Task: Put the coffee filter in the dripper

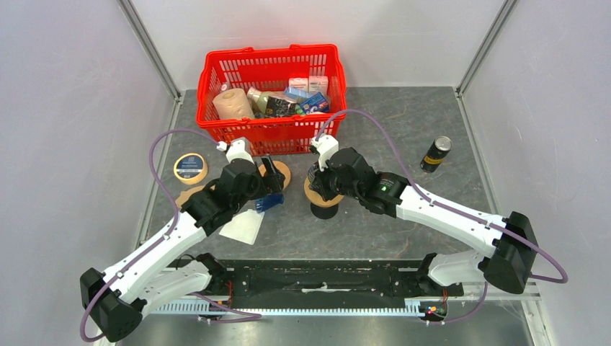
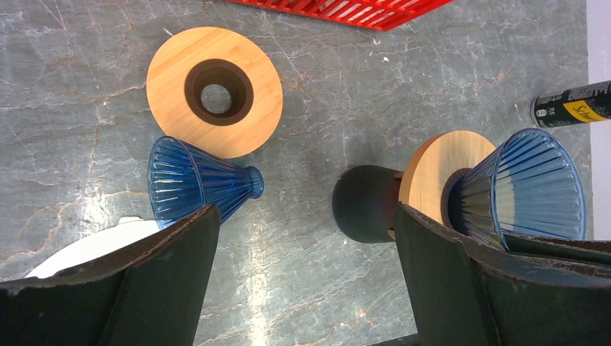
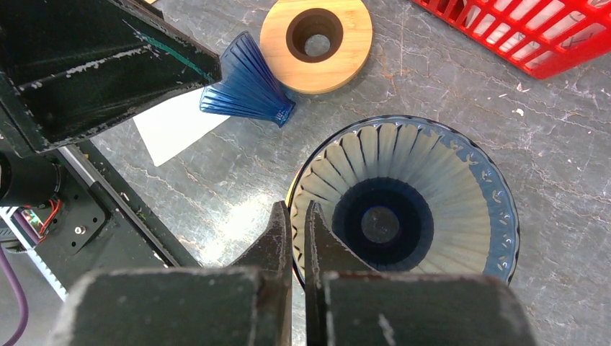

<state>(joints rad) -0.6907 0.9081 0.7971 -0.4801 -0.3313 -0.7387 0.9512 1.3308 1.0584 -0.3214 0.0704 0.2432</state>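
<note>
The dripper (image 1: 322,198) stands at mid-table: a black cylinder (image 2: 366,203), a wooden collar (image 2: 436,173) and a blue ribbed cone mouth (image 3: 403,209). My right gripper (image 3: 296,210) is above it, its jaws nearly closed and pinching the near-left rim of the cone mouth. It shows in the top view (image 1: 318,184) too. The white coffee filter (image 1: 243,225) lies flat on the table left of the dripper and also shows in both wrist views (image 2: 86,249) (image 3: 173,124). My left gripper (image 1: 270,182) hangs open and empty (image 2: 306,213) above the table between the filter and the dripper.
A loose blue ribbed cone (image 1: 268,203) lies on its side beside the filter. A separate wooden ring (image 1: 279,171) lies behind it. A red basket (image 1: 272,137) of groceries stands at the back. A roll of tape is at the left, a black can (image 1: 435,153) at the right.
</note>
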